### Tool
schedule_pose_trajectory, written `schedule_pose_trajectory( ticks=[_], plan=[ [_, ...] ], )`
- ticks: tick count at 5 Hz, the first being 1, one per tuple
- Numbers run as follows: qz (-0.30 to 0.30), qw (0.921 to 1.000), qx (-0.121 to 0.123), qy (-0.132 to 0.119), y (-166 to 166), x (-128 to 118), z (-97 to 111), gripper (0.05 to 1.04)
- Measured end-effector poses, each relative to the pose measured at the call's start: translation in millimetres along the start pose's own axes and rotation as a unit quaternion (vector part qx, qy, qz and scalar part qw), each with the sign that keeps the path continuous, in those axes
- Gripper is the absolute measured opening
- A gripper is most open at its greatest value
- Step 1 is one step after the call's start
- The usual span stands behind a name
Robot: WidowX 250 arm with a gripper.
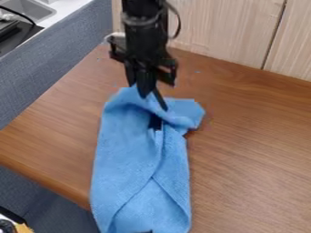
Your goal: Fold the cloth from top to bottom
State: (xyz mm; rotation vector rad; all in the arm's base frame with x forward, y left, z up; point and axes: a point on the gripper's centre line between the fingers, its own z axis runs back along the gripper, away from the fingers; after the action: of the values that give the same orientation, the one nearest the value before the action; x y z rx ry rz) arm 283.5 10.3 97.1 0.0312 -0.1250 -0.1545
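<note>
Jaws of the gripper (153, 102) at the bunched top of the blue cloth (130, 154), upper centre, can't tell if open or gripping; cloth runs down to bottom edge over brown desk (255, 145), pale wood panels (224, 32) upper right.

We'd call this a robotics lab: we see a robot arm (143, 27) at 12 o'clock over a wooden worktop (255, 136), a grey-blue partition (61, 61) at 10 and a sink (29, 7) towards 11.
</note>
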Motion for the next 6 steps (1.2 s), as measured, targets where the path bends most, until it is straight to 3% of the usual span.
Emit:
schedule_pose_trajectory(
  ticks=[2, 3, 5, 6],
  plan=[
    [-0.023, 0.9988, 0.021, 0.038, -8, -32, -28, 0.085],
    [0.013, 0.9983, 0.034, 0.045, -2, -33, -32, 0.244],
    [0.030, 0.9973, 0.040, 0.055, 2, -34, -34, 0.821],
    [0.031, 0.9964, 0.050, 0.061, 5, -36, -33, 1.010]
  ],
)
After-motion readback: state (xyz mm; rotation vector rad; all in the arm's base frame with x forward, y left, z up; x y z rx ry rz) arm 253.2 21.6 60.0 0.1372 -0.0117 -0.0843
